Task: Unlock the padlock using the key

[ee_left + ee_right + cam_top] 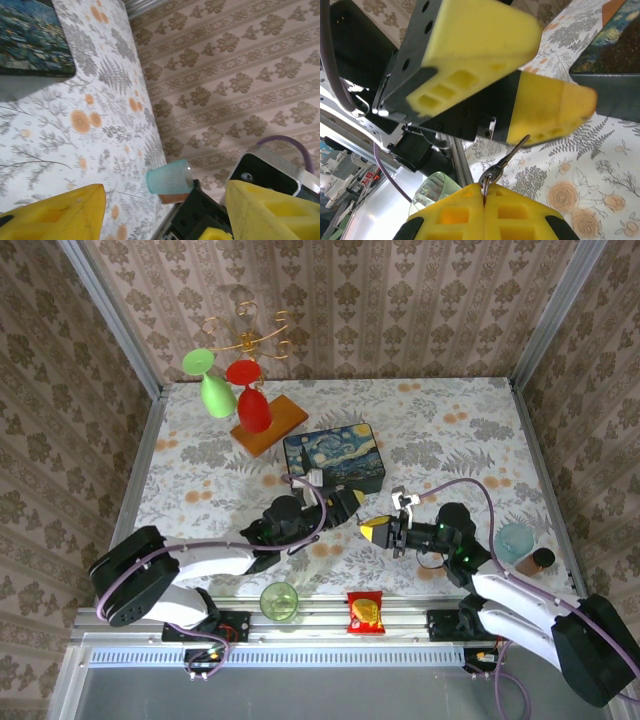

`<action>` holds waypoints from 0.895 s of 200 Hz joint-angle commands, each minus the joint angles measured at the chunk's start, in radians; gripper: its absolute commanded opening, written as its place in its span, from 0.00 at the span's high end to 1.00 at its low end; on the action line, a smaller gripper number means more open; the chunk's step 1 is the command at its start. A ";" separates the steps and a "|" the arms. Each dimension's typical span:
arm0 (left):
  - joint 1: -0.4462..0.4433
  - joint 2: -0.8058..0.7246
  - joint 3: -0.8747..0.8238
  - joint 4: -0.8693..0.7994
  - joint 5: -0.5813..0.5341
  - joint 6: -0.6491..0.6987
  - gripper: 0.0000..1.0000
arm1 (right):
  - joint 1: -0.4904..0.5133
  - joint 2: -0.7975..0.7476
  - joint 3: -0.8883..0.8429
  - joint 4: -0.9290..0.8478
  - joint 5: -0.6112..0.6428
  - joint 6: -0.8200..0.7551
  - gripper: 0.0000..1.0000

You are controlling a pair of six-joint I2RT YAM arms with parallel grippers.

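2 end effectors entered, both mine, close together over the flowered worktop (450, 430), just in front of the blue painted box (335, 455).

Item 1, right end effector (484, 195): fingers pressed together on a small metal piece. The thin shaft juts out past the fingertips, slanting toward the left end effector. Whether the tip touches it, I cannot tell.

Item 2, left end effector (165, 200): spread wide, nothing between the fingers.

Item 3, padlock: where it is, I cannot tell.

Sundries, 3: green cup (280, 600) and snack packet (365, 612) at the near edge, between my bases; teal cup (515, 540) off to my right. None concern the job.

Step in hand, as I judge it: small metal piece held by the right end effector, left end effector free. Without knowing where the padlock is, I cannot tell how far the task has come, nor which move is next. The grip on the piece is slim; a knock could twist it loose.
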 commanded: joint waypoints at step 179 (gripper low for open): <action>-0.007 0.006 -0.033 0.160 0.039 -0.029 0.82 | 0.009 0.039 0.057 0.003 0.047 0.006 1.00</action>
